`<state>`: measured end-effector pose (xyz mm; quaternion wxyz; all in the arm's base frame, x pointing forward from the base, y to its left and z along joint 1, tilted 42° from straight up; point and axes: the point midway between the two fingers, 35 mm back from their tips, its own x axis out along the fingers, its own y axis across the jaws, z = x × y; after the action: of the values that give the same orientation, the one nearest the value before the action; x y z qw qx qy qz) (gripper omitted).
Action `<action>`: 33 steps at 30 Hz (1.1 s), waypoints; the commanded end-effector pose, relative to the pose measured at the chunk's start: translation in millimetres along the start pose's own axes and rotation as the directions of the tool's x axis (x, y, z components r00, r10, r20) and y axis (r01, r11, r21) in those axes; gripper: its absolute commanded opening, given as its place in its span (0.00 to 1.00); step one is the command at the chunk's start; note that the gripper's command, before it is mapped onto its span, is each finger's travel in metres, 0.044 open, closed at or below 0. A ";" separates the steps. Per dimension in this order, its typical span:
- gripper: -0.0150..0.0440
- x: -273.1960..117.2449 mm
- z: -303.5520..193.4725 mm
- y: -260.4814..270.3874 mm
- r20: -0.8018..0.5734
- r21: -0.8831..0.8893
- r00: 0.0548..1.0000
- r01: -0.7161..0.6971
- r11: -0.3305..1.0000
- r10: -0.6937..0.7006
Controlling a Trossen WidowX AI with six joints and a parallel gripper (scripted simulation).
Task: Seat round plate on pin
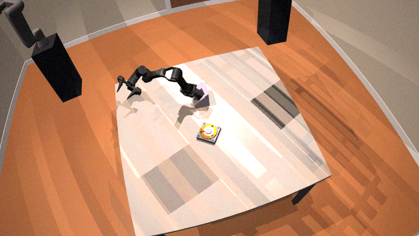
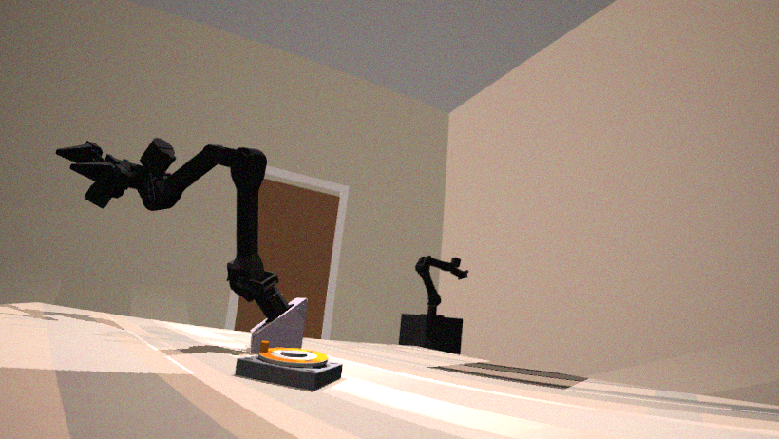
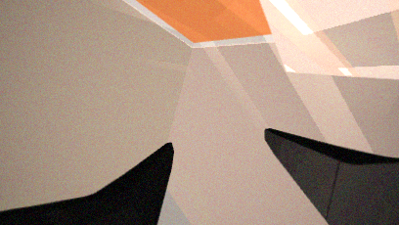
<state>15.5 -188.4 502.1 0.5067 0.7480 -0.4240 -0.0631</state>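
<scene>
Top view: the arm (image 1: 164,74) reaches from its mount (image 1: 202,95) toward the far-left corner of the table (image 1: 263,164). The gripper (image 1: 126,88) hangs at the table's left edge with its jaws spread wide and nothing between them. The round plate (image 1: 209,131) sits on the dark square base (image 1: 205,140), near the middle of the table and well apart from the gripper — nearer to the mount than to the fingers. In the exterior view the plate (image 2: 293,355) shows an orange rim, with the orange tab (image 2: 264,345) standing at its left edge. The plate appears slightly tilted, though this is hard to confirm at this angle. Wrist view: two dark fingers — apart — frame only wall and floor.
</scene>
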 end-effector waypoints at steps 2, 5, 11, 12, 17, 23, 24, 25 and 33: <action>0.84 3.7 2.2 2.2 -0.021 0.085 1.000 -0.009 0.996 0.011; 0.71 22.0 14.5 8.0 -0.085 0.436 0.995 -0.015 0.900 0.058; 0.44 58.8 41.0 1.8 -0.107 0.860 0.988 0.037 0.509 0.108; 0.40 68.1 47.5 -2.9 -0.100 0.919 0.989 0.048 0.392 0.112; 0.25 109.1 72.6 -36.6 -0.039 0.990 0.996 0.050 -0.131 0.082; 0.25 158.5 93.8 -114.1 0.075 0.726 0.994 -0.107 -0.679 -0.077; 0.25 165.8 95.2 -132.3 0.096 0.648 0.988 -0.154 -0.746 -0.120; 0.25 166.7 94.8 -135.9 0.095 0.641 0.987 -0.160 -0.751 -0.128; 0.25 184.8 84.9 -229.7 0.144 0.317 0.923 -0.385 -0.867 -0.358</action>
<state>202.4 -349.2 355.3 -0.6736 0.6326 -0.2542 0.2854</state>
